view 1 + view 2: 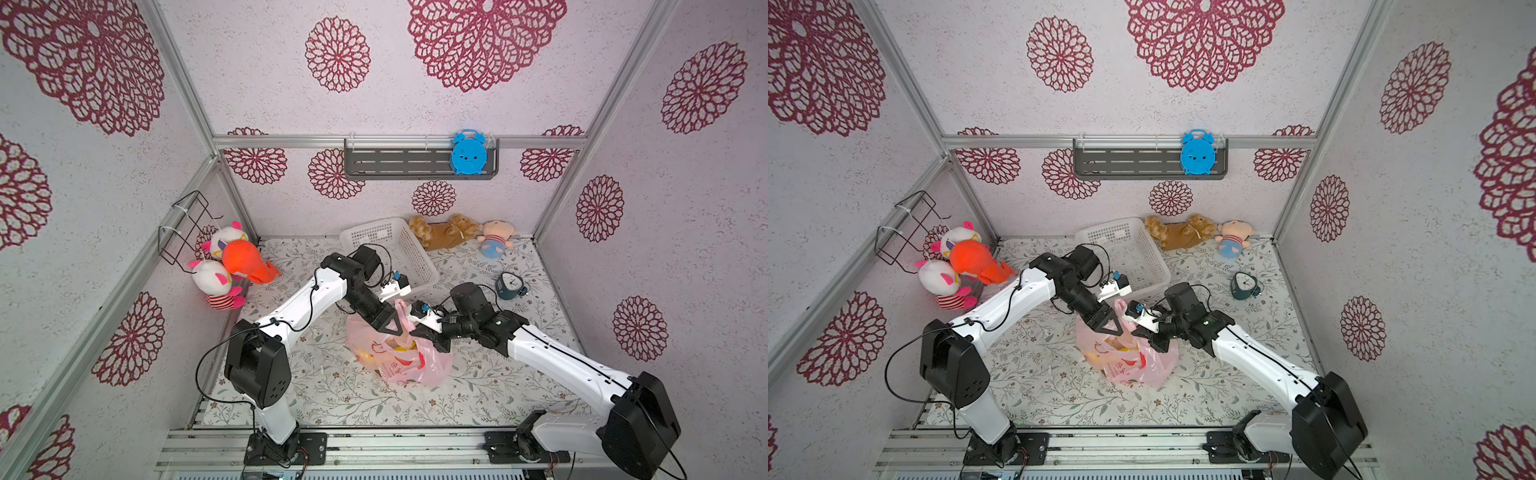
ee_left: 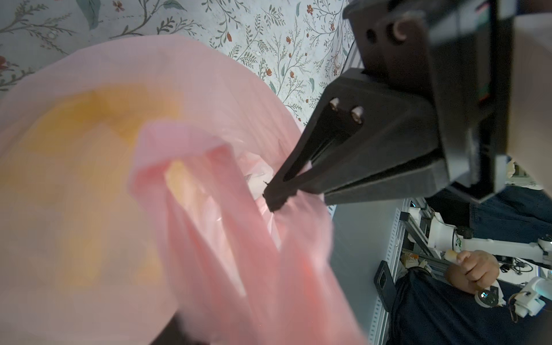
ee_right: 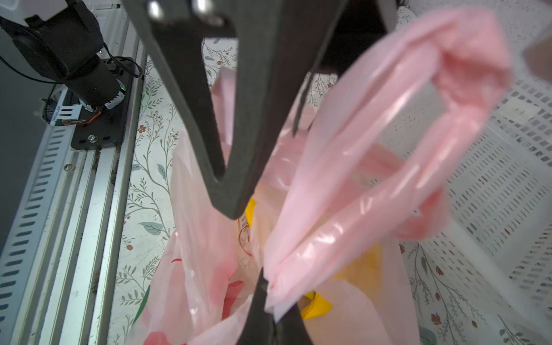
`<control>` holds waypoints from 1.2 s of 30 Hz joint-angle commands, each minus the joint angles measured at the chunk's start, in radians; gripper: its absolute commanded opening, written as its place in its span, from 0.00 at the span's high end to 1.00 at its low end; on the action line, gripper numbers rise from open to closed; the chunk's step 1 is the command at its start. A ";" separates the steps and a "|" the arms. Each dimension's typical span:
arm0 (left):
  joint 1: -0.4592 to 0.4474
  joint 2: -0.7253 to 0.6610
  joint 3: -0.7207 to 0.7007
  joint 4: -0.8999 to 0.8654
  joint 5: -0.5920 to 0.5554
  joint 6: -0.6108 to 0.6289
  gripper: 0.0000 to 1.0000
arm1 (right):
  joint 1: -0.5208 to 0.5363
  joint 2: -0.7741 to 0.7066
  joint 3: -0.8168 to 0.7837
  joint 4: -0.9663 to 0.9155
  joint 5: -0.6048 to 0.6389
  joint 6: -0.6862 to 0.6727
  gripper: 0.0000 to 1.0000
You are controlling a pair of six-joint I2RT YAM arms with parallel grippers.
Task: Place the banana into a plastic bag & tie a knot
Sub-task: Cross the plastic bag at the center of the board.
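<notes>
So here's where it can go sideways. The plastic bag (image 1: 409, 365) sits on the table between the two arms with the banana (image 3: 316, 304) already inside, but there's no knot yet and the mouth gapes. The right gripper (image 3: 264, 301) is clamped tight on the bag at the root of one handle loop (image 3: 373, 104). The rest of that loop just flops in the air. The left gripper (image 1: 397, 330) hangs right over the mouth. As far as I can make out through the blur, its jaws are partway apart with nothing in them.

That film is thin and slick, so a hard tug could slide it out of the right pinch or stretch the strip. Pulling up on one side only could tip the bag and roll the banana out of the opening. The floppy loop is an easy target to miss, too. And the two grippers are nearly touching, so a sloppy reach could knock them together. The white basket (image 1: 374, 226) is just behind and could snag a handle.

The table has a pale cloth (image 1: 332, 386) printed with leafy sprigs. The walls are speckled white with big maroon flower medallions, in an aluminium frame. Plush toys (image 1: 232, 257) are piled in the corner, and a small dark clock (image 1: 510, 286) stands well clear.
</notes>
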 commanded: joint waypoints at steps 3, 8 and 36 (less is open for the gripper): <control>0.007 -0.082 -0.018 0.091 0.028 -0.025 0.44 | 0.006 0.016 0.056 0.013 -0.040 -0.027 1.00; 0.018 -0.133 -0.041 0.157 0.044 -0.051 0.38 | 0.027 0.037 0.072 0.017 -0.054 -0.034 1.00; 0.012 -0.121 -0.132 0.299 0.099 -0.134 0.52 | 0.049 0.060 0.083 0.075 -0.028 0.020 1.00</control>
